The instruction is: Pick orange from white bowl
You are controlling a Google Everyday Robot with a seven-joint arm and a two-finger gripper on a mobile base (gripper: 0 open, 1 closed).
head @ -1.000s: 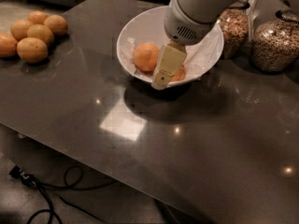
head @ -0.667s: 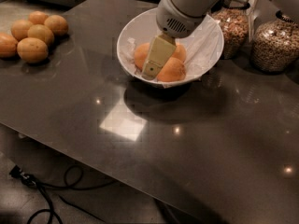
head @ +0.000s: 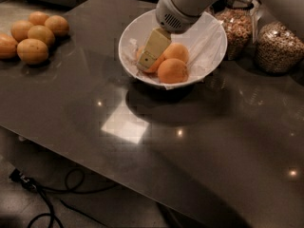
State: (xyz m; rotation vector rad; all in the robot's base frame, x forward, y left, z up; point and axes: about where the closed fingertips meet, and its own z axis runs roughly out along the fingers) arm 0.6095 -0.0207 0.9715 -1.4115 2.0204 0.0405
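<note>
The white bowl point(head: 214, 45) with its paper liner stands on the dark table near the far side. Three oranges lie in it: one at the front point(head: 172, 71), one behind it point(head: 178, 51), and one on the left point(head: 155, 65), partly hidden by the gripper. My gripper point(head: 148, 60) is held above the bowl's left half from the upper right. Its cream-coloured tip hovers above the left orange. The grey wrist point(head: 176, 8) hangs over the bowl's far rim.
Several duller, yellower fruits point(head: 33, 36) lie in a pile at the table's far left. Two glass jars of grain point(head: 235, 26) point(head: 278, 46) stand right of the bowl. The table's front edge runs diagonally, with cables point(head: 47, 194) on the floor below.
My gripper has moved left across the bowl, from its right-centre to its left half. This uncovered two oranges on the right, and the gripper now sits over the left orange.
</note>
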